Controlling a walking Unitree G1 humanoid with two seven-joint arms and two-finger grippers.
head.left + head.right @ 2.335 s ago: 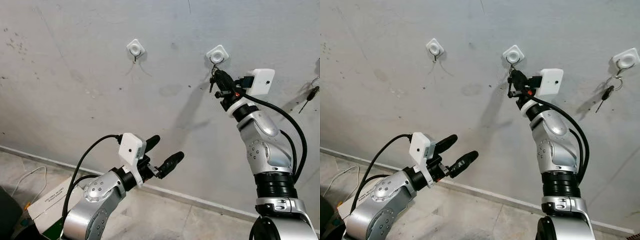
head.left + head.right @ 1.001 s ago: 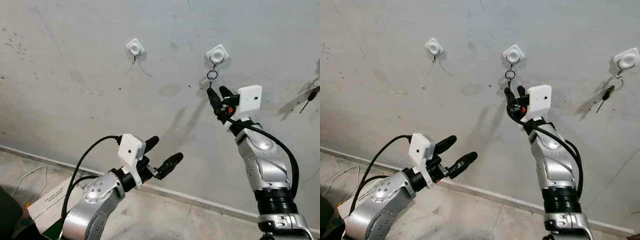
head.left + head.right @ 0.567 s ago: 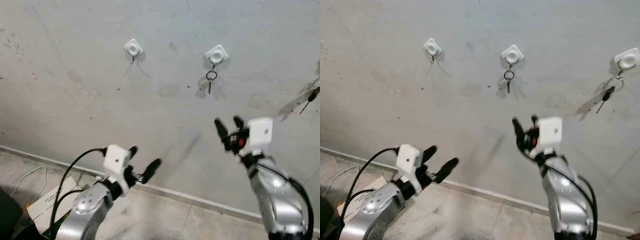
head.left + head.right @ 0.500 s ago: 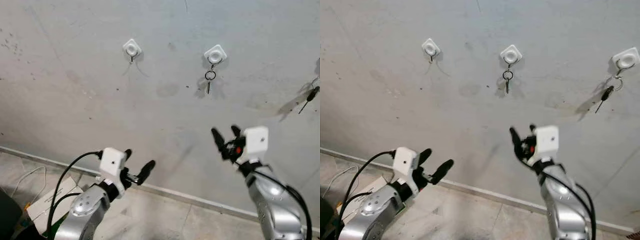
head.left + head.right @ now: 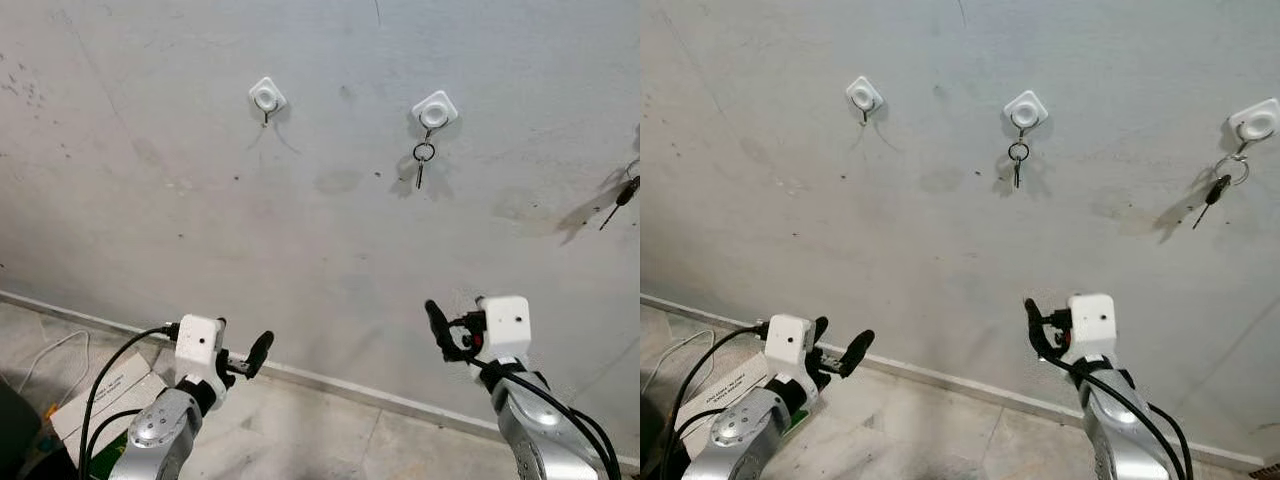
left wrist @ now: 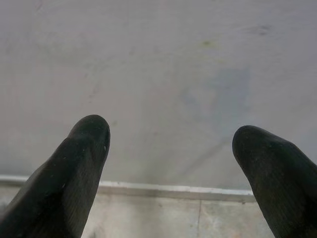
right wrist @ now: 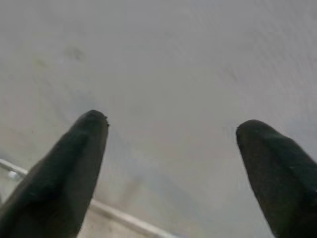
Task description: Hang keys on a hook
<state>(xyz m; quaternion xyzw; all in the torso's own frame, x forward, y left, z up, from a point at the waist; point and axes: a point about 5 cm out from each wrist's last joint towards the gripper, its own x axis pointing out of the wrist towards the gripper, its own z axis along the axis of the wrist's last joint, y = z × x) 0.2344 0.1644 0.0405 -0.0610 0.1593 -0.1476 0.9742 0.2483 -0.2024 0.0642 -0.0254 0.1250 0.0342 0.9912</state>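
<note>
Keys (image 5: 422, 163) hang by their ring from the middle hook (image 5: 433, 110) on the wall (image 5: 150, 180), key pointing straight down, so the hanging looks done, judging by how it sits. Left eye view: empty hook (image 5: 265, 97) off to the left, both arms low near the floor line, well apart from the keys. Left gripper (image 5: 240, 358) low left, right gripper (image 5: 455, 330) low right, neither touching anything. A box (image 5: 95, 395) and a cable (image 5: 50, 355) lie on the floor (image 5: 330, 430)

Right eye view: same scene, plus a third hook (image 5: 1254, 122) at far right with another set of keys (image 5: 1220, 178) dangling from it

Left wrist view: left fingers (image 6: 74, 168) spread wide, nothing between them, pointed at bare wall and the baseboard (image 6: 163, 189)

Right wrist view: right fingers (image 7: 69, 168) spread wide too, holding nothing, facing blank wall; looks like release is complete and the arm is clear of the hook
</note>
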